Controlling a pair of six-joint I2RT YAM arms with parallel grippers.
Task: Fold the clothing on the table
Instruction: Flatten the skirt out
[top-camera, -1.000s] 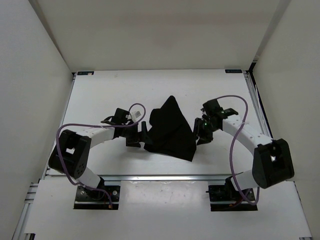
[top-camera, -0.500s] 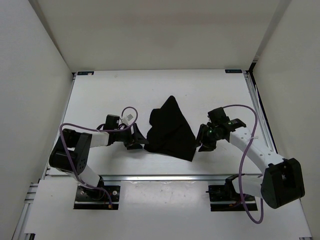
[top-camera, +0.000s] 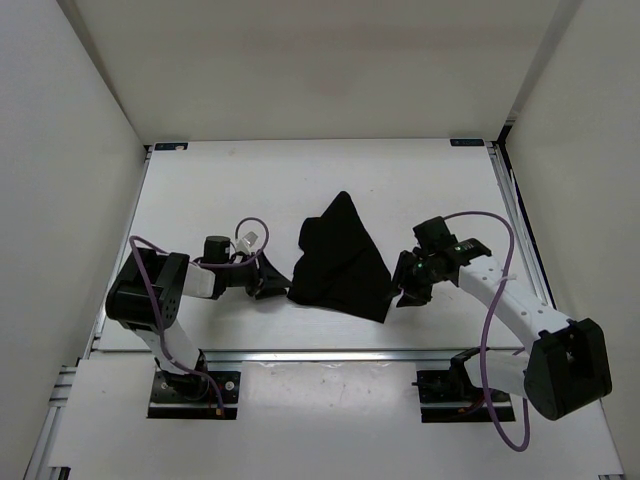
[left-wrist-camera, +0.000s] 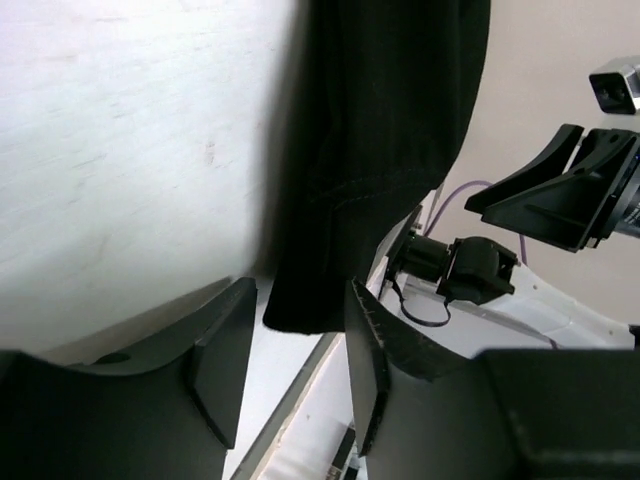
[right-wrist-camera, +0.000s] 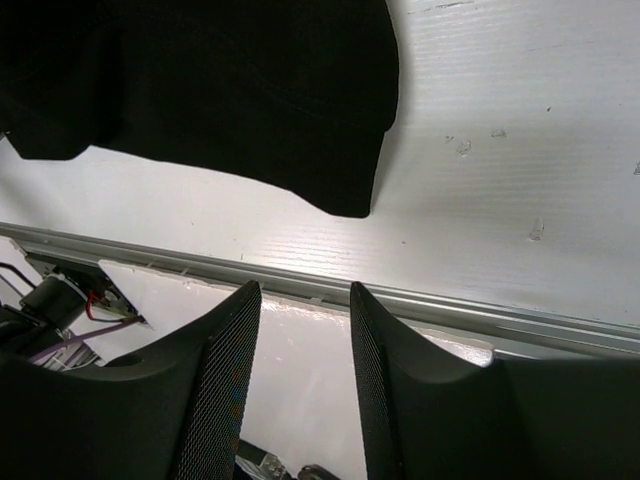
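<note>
Top external: clothing (top-camera: 340, 265) on table (top-camera: 200, 190), near corner close to front rail (top-camera: 330, 354).

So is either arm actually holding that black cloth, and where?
Nothing looks held yet. The left fingers straddle the near left corner of the cloth, with a gap showing. The right fingers stand open, short of its near right corner.

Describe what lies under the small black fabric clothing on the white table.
The small black fabric clothing lies on the flat white table; bare white surface shows around its edges. Anything beneath its middle is covered and cannot be seen.
</note>
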